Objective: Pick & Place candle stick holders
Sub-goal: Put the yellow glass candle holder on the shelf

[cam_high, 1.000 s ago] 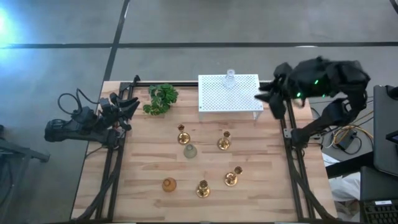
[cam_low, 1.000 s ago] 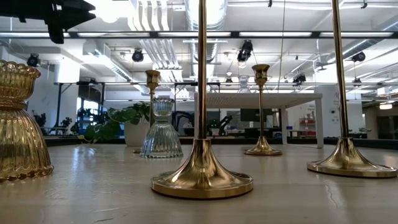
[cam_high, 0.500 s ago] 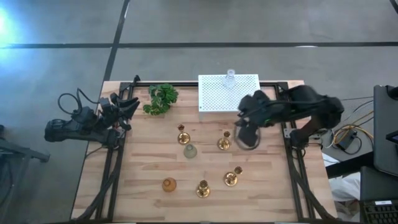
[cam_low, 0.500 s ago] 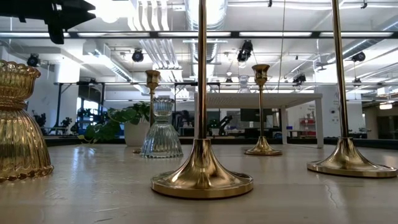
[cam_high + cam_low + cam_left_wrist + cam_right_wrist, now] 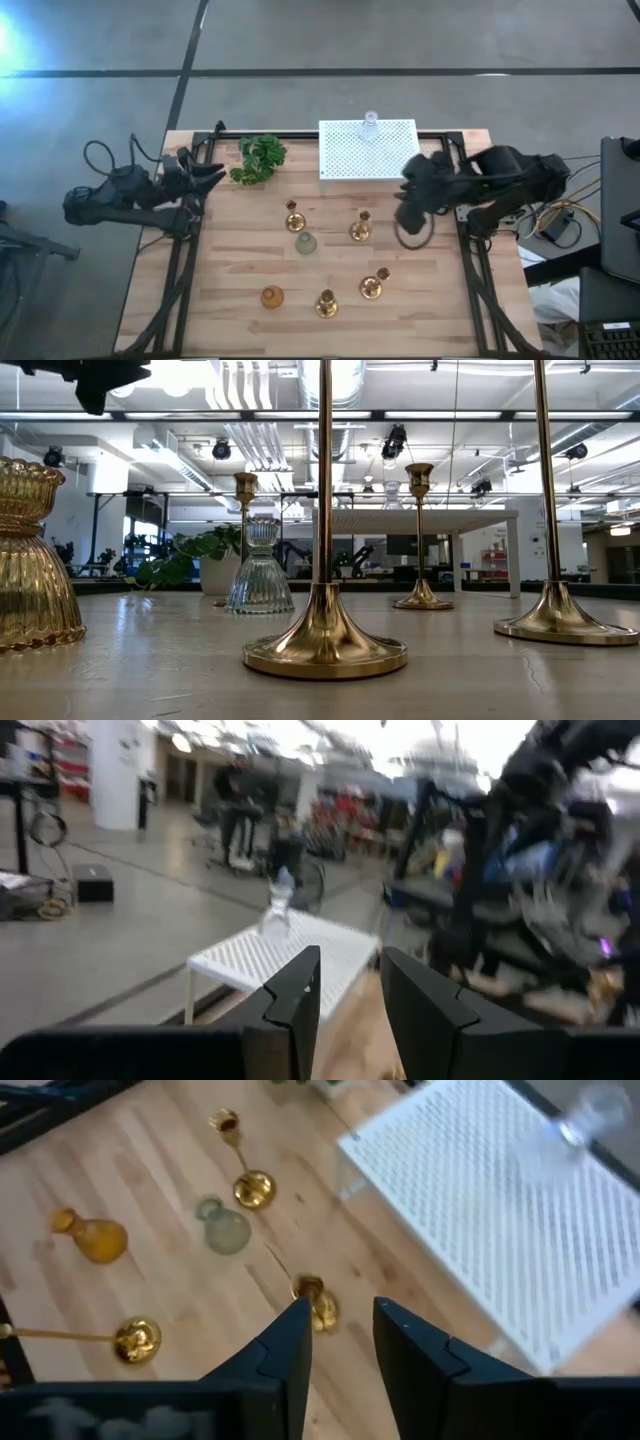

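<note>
Candlesticks in gold stand on the wooden table, the nearest just beside the right gripper, whose fingers are parted around nothing; a clear glass holder sits on the white stand, left gripper parted at the table's edge

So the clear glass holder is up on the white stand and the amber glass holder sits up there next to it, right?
Not quite. The clear glass holder is on the white perforated stand, but the amber glass holder stands on the wooden table, at the near side by a gold candlestick. The high view shows it.
</note>
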